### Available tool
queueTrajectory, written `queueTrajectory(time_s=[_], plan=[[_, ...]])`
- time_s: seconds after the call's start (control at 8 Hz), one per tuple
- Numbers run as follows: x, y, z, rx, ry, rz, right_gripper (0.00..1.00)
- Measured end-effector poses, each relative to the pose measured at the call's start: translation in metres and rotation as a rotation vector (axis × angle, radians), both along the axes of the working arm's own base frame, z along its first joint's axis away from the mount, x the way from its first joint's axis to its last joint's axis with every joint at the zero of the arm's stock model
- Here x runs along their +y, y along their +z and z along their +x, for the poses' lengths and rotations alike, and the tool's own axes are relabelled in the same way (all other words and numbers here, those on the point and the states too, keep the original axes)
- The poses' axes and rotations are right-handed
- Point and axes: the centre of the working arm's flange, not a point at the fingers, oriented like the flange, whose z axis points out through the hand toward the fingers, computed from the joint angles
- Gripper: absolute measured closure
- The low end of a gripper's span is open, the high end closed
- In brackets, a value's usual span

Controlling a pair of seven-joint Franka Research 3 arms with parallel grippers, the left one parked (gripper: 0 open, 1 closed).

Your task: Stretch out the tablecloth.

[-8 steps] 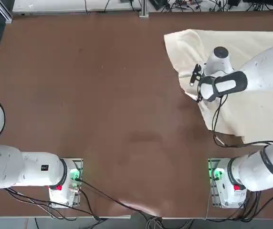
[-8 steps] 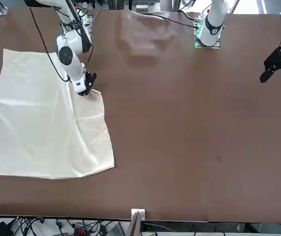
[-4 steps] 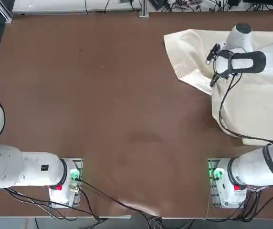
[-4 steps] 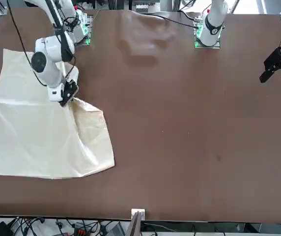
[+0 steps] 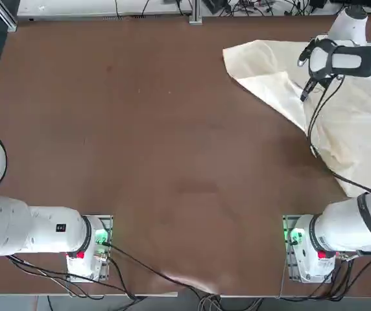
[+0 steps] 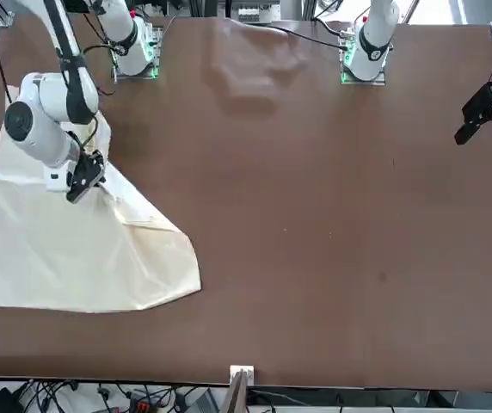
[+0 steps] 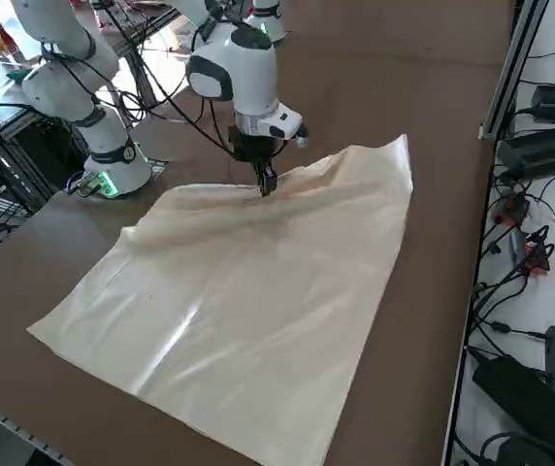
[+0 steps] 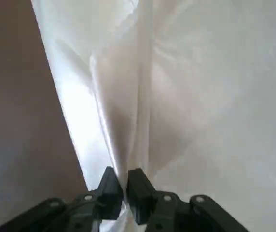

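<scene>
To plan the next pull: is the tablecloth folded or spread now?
Partly folded: the tablecloth lies mostly spread, but creases gather at the right gripper.

"What can't you see?"
"From the top view, the right edge cuts off my cloth (image 5: 360,129), and the right arm (image 5: 357,61) covers its upper right part."
"Wrist view?"
"I can make out the pinched fold between the right gripper's (image 8: 123,193) fingertips."

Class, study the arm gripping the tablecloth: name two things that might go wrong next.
The right tool pinches only a narrow gathered fold of the tablecloth, so the fabric might slip out. Pulling further over the cloth could also double it over, deepening the creases near the tool instead of spreading it across the table.
</scene>
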Motion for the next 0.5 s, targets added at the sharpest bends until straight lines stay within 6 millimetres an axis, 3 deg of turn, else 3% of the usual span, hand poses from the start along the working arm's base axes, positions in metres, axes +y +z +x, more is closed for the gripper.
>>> queueTrajectory(time_s=[0.5], plan=[[-0.059, -0.040, 0.052, 0.014, -0.049, 0.014, 0.88]])
